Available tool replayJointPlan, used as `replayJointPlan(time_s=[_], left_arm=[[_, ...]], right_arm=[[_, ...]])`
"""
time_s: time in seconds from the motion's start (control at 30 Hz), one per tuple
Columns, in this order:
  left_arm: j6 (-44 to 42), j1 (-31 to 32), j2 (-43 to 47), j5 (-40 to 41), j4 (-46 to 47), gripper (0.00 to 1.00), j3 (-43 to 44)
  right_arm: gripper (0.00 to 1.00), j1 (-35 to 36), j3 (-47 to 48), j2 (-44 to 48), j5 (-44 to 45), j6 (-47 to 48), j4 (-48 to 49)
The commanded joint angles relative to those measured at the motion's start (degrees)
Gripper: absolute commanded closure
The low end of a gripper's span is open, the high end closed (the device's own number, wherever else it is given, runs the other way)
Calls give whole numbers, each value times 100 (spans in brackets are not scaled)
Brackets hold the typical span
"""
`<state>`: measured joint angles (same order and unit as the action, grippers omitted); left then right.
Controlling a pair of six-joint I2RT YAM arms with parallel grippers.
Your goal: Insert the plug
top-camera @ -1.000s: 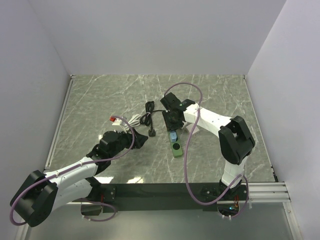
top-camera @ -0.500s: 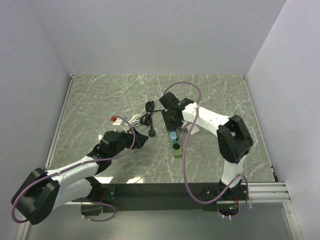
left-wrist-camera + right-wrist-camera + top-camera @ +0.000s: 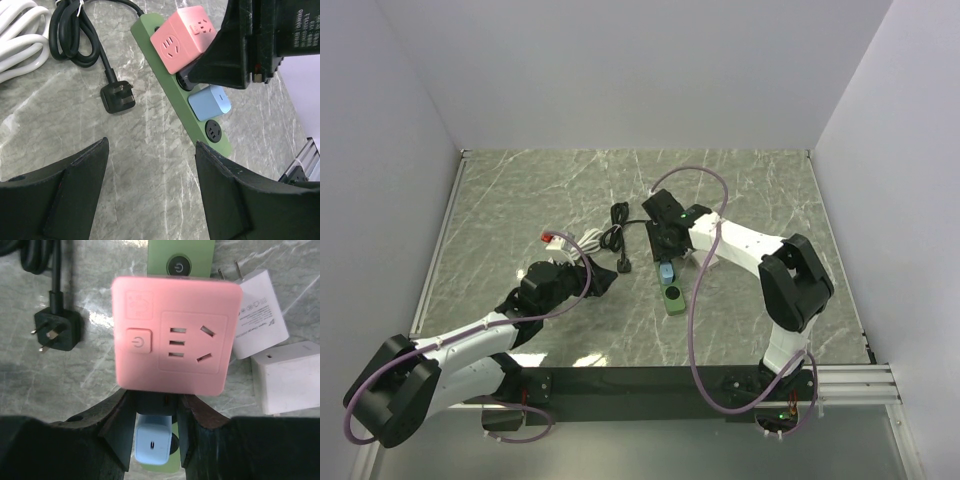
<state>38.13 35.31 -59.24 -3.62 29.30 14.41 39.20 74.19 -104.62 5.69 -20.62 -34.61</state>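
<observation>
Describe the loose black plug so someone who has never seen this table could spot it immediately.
Start at the green power strip lying on the marble table. Between it and the white cable lies a black plug on a coiled black cord. Unlike the pink cube and blue adapter, it lies off the strip.
</observation>
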Motion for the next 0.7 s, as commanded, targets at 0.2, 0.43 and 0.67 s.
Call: replayJointPlan(time_s=[0.2, 0.43, 0.67], left_arm=[[-104, -24, 106, -95, 225, 25, -35], [-113, -24, 132, -86, 225, 24, -53], [-104, -33, 45, -130, 234, 24, -9]], right_arm=[[100, 70, -643, -525, 99, -188, -116], [100, 96, -634, -498, 134, -205, -213], [100, 123, -687, -200, 300, -276, -336]])
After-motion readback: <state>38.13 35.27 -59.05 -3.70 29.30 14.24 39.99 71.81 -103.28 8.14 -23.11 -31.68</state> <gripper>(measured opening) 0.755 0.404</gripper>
